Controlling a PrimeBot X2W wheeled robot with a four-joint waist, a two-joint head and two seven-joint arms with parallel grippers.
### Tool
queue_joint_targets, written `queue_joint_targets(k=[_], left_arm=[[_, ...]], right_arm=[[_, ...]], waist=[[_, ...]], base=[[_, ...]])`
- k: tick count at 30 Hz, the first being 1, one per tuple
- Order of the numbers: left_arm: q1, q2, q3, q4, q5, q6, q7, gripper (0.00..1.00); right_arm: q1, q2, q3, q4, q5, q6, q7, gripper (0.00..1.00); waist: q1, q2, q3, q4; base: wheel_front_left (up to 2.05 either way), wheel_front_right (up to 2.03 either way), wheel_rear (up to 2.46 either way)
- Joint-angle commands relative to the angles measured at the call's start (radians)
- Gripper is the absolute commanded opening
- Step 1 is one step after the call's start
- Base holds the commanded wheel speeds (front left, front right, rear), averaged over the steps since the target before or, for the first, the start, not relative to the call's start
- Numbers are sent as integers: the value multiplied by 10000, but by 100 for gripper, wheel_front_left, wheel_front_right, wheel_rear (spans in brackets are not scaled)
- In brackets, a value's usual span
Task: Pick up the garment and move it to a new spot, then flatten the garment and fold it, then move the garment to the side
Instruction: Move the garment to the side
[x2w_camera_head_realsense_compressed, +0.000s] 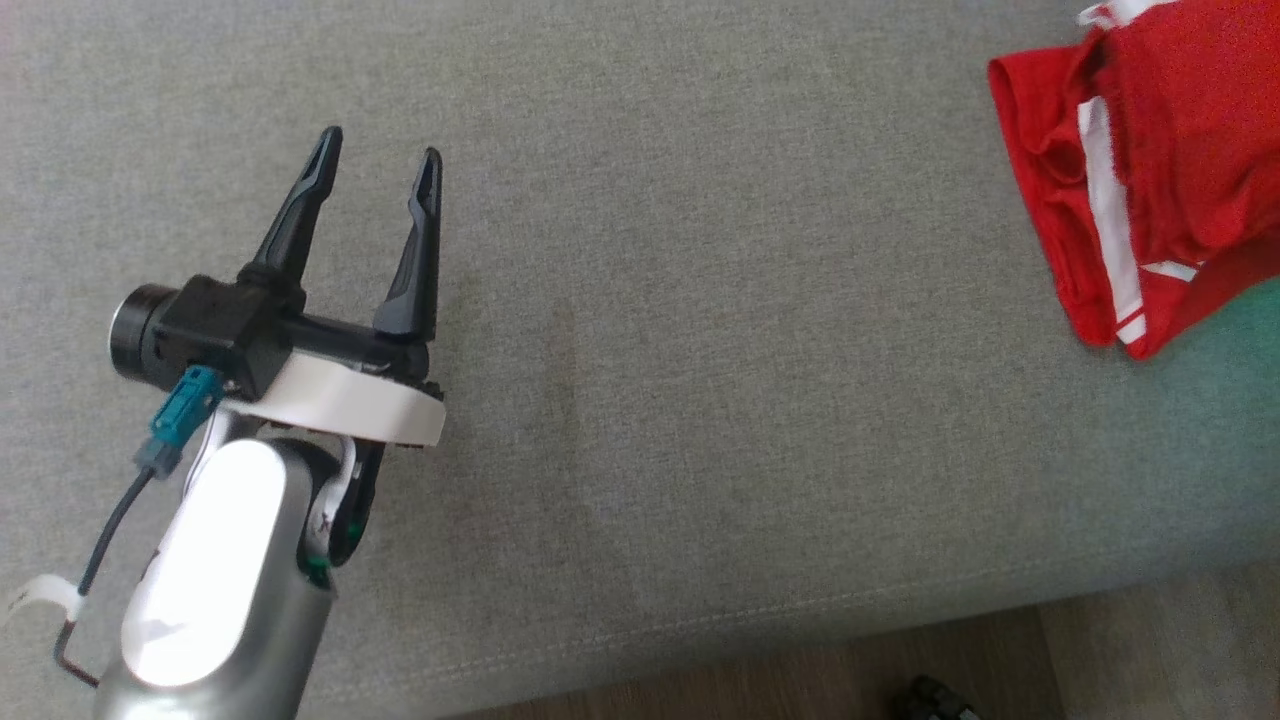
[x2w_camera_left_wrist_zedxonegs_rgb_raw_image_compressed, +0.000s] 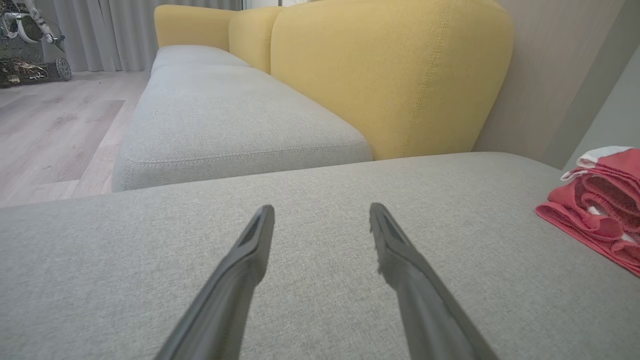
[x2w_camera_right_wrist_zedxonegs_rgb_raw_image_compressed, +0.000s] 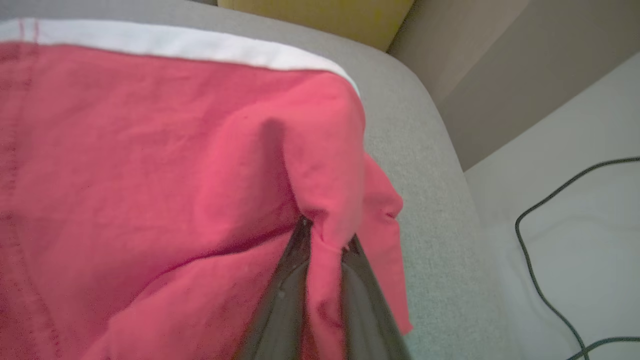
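Note:
The garment is red with white stripes and lies bunched at the far right of the grey cushion. In the left wrist view the garment sits folded in layers at the right edge. My left gripper hovers open over bare cushion at the left, far from the cloth; in its own view the left gripper has nothing between its fingers. My right gripper is shut on a pinched fold of the garment, and red cloth drapes over its fingertips.
The cushion's front seam and wooden floor run along the bottom of the head view. Yellow backrests rise behind the seat. A black cable hangs by the pale wall beside the cushion's rounded corner.

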Motion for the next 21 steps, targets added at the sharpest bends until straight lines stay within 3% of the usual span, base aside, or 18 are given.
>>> queue_joint_targets(k=[1,9,11,12,13,21], left_arm=[[-363,210,317,-365,101,-16,51,100],[-544,221,243,-295,75,-26,25,100],[-550,217,226,-276,64,-15,14,100],[-552,216,219,-265,57,-10,12,100],[-555,228,225,-245,41,-12,7,100],[-284,264,252,-16,-90,55,-90,100]], right_arm=[[-114,-242,-88,-128,-46,63,-133,0],[-715,279,-303,1436,-91,63,-697,2],[-828,362,-312,1744,-82,63,-845,42],[-881,386,-310,1885,-91,63,-922,87],[-940,422,-338,2019,-87,63,-1023,100],[-927,727,-497,2355,-185,63,-2030,100]], waist=[[0,0,75,-4],[0,0,288,29],[0,0,287,37],[0,0,278,42],[0,0,261,41],[0,0,-319,6]], base=[[0,0,0],[0,0,0],[0,0,0],[0,0,0],[0,0,0],[0,0,0]])
